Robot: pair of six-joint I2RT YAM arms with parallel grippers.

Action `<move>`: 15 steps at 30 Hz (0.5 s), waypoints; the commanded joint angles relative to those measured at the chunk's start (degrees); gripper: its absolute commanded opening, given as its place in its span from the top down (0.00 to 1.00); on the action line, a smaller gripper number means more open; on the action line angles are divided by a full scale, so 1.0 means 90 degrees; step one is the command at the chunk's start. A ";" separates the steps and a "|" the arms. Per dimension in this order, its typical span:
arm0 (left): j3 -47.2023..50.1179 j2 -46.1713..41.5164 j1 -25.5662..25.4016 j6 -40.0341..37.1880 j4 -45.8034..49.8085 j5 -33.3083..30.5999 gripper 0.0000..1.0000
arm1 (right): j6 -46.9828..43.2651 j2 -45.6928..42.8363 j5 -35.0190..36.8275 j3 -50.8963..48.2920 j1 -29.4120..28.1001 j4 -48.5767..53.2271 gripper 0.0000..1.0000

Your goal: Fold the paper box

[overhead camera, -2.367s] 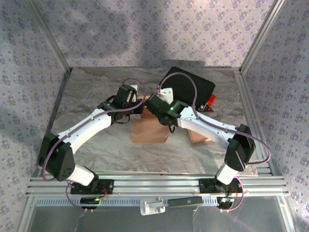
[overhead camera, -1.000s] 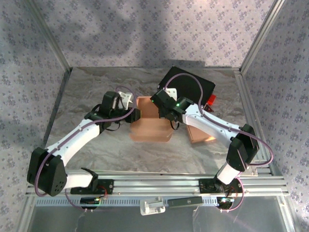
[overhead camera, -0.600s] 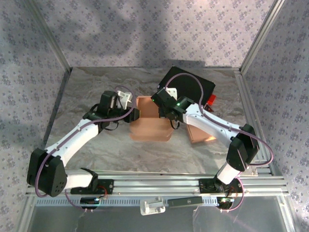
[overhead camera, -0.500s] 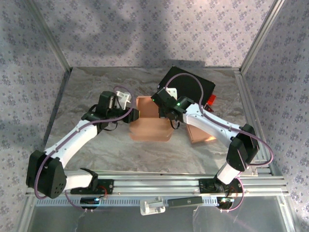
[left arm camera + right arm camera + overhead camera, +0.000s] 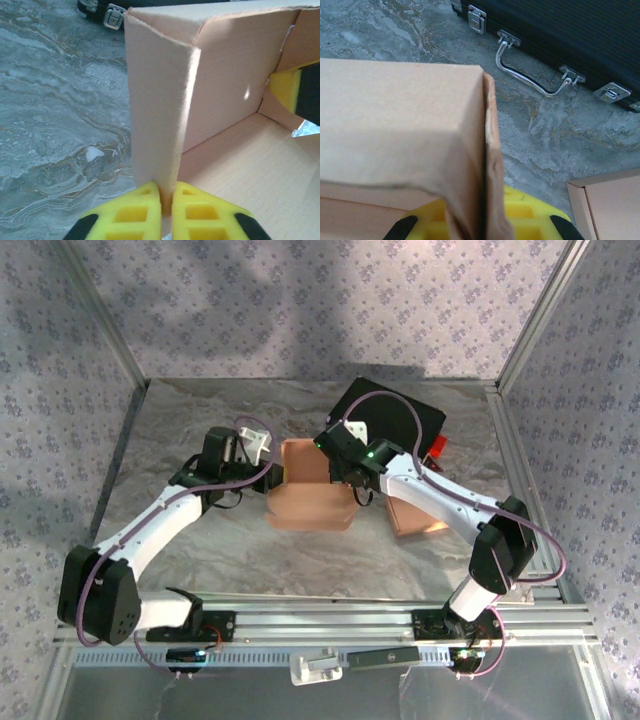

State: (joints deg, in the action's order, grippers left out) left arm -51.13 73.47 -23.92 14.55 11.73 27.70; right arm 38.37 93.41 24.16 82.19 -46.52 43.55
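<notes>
Left gripper (image 5: 166,200): yellow fingers (image 5: 131,210) drawn almost together, pinching the lower edge of an upright wall of the box (image 5: 225,75). Right gripper (image 5: 482,220): likewise closed, a doubled wall edge of the box (image 5: 395,115) running down between its yellow pads (image 5: 525,212). In the top view the left gripper (image 5: 268,472) meets the box at its left side and the right gripper (image 5: 345,483) at its right side, so that the box (image 5: 305,505) sits between the two, near the middle of the table (image 5: 200,420).

The box is plain tan cardboard, partly erected: a flat floor, a standing rear wall and side walls, open upward. The cut edges are slightly rough; the inner faces show fine corrugation lines. Its floor is held above the table, the longer side roughly left to right across it.

A black case (image 5: 400,420) with metal latches and a wire handle (image 5: 532,75) lies close behind the box to the right. Another cardboard box (image 5: 415,515) lies to the right, partly under the right arm. To the left of the box and in front of it, toward the arm bases, the marbled table surface is bare. Patterned walls and metal posts bound the table on the left, rear and right.
</notes>
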 commanded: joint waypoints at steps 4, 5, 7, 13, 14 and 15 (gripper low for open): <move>-0.0120 -0.0110 -0.0595 -0.0073 -0.0051 -0.0880 1.00 | -0.0030 0.0028 0.0038 0.0136 -0.0090 0.0035 1.00; -0.0148 -0.0135 -0.0733 -0.0047 -0.0001 -0.1199 1.00 | -0.0017 0.0067 0.0094 0.0174 -0.0114 0.0075 1.00; -0.0143 -0.0203 -0.0928 0.0016 -0.0018 -0.1648 1.00 | 0.0002 0.0119 0.0173 0.0220 -0.0153 0.0124 1.00; -0.0242 -0.0332 -0.1635 0.0552 0.0301 -0.3745 1.00 | 0.0096 0.0243 0.0543 0.0350 -0.0260 0.0366 1.00; -0.0293 -0.0322 -0.1764 0.0648 0.0381 -0.4063 1.00 | 0.0109 0.0259 0.0583 0.0359 -0.0279 0.0383 1.00; -0.0350 -0.0280 -0.1934 0.0749 0.0438 -0.4375 1.00 | 0.0146 0.0271 0.0625 0.0369 -0.0291 0.0411 1.00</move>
State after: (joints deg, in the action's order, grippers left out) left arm -51.29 71.79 -38.30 18.61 14.13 -1.23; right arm 38.41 94.83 28.34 83.20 -48.12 46.24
